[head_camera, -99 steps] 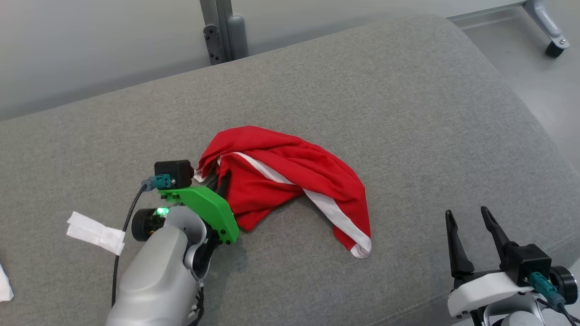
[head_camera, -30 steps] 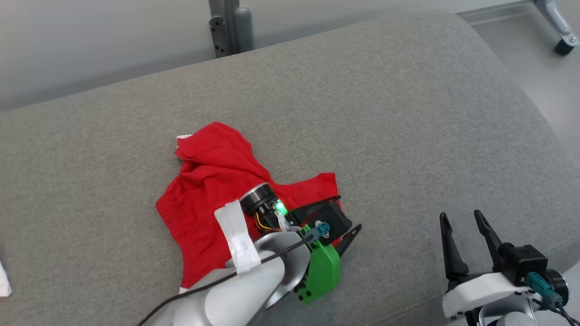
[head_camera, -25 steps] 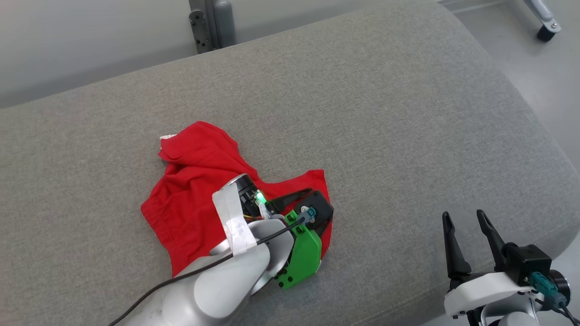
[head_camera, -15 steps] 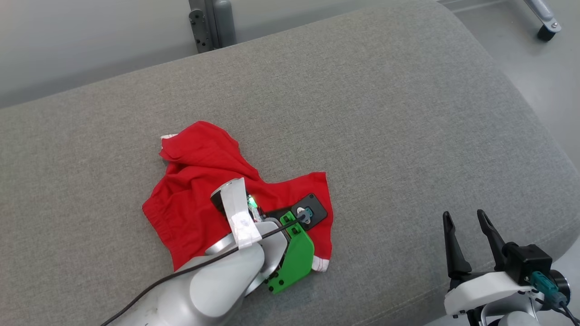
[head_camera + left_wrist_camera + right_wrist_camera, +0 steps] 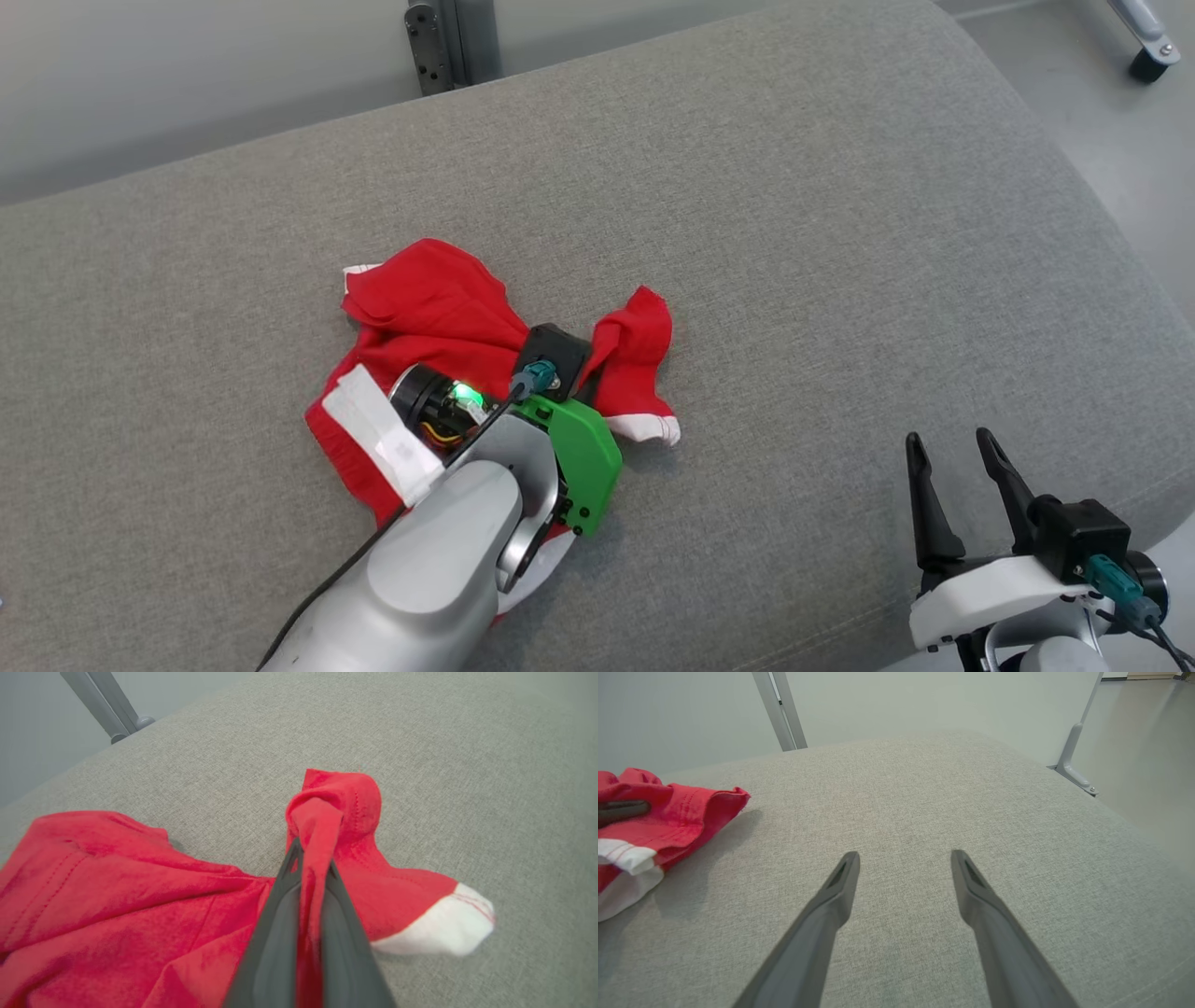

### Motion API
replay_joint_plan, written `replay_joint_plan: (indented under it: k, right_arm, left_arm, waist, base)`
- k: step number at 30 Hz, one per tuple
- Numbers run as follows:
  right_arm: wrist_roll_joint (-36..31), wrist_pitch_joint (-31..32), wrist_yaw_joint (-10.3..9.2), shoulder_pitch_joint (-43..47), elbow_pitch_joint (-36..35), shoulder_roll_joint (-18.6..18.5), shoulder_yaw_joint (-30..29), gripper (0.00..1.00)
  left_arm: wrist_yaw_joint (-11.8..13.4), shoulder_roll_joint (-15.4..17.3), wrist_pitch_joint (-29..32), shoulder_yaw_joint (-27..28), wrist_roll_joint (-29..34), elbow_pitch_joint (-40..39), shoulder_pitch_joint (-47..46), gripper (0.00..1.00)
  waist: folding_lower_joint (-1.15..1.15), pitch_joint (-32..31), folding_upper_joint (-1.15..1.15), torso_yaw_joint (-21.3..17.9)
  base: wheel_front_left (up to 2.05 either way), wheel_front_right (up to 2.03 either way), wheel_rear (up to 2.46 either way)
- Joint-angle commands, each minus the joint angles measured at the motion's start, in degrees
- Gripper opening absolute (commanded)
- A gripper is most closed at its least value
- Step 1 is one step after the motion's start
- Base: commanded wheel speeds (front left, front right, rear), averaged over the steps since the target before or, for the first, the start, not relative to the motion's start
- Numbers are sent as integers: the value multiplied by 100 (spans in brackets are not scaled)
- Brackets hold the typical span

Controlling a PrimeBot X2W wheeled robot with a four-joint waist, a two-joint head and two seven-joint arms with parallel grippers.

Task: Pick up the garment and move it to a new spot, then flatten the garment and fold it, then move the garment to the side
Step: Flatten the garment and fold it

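The garment [image 5: 425, 303] is a red knit piece with white trim, lying crumpled on the left-centre of the grey cushion [image 5: 794, 233], with part of it under my left forearm. I cannot tell from this bunched state what kind of garment it is. The left gripper [image 5: 312, 858] is clenched on a narrow ridge of the red cloth. In the left wrist view the fold rises between the two fingers [image 5: 275, 933] and bulges into a knot-like peak just past their tips. In the head view the wrist camera box sits in front of that grip, so the hold itself cannot be read there. What the head view does give is the full spread of the heap. The right wrist view shows the garment's raised edge side-on, casting a shadow on the cushion. The heap's long axis runs from far-left to near-right in the head view. The white-banded end [image 5: 651, 428] points to my right and rests on the cushion. The right gripper [image 5: 946, 443] is released with its fingers spread, over bare cushion well apart from the cloth.
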Motion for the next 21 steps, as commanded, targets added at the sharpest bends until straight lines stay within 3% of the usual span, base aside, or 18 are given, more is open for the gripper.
replay_joint_plan:
  k: [1, 2, 3, 6, 11, 18, 21]
  right_arm:
    - [0, -18, -2, -97, 18, 0, 25, 100]
    - [-1, -18, -2, -111, 31, -1, 39, 100]
    - [-4, -18, -2, -129, 38, -1, 56, 100]
    - [-30, -18, -2, -154, 58, -1, 62, 100]
    - [-99, -18, -2, -67, 96, -1, 4, 100]
    - [-243, -18, -2, 74, 1, -2, -102, 100]
    - [-343, -18, -2, 173, -107, -2, -196, 100]
  left_arm:
    - [52, -31, -216, 19, -58, 73, 119, 36]
    - [42, -41, -361, 3, -124, 126, 170, 89]
    - [-17, -51, -450, -63, -180, 183, 205, 100]
    - [-142, -64, -533, -347, -497, 66, 297, 100]
    - [80, -52, -750, -652, -931, -210, 168, 100]
    - [352, -18, -1509, -380, -1303, -571, 211, 100]
    - [513, 281, -1751, -153, -1291, -809, 509, 100]
  waist:
    - [0, 28, 0, 15]
    - [0, 38, 0, 19]
    - [0, 46, 0, 24]
    - [0, 45, 0, 66]
    - [0, -30, 0, 214]
    - [0, -364, 0, 455]
    - [0, -573, 0, 593]
  base:
    - [0, 0, 0]
    - [0, 0, 0]
    - [0, 0, 0]
    - [0, 0, 0]
    - [0, 0, 0]
    - [0, 0, 0]
    - [0, 0, 0]
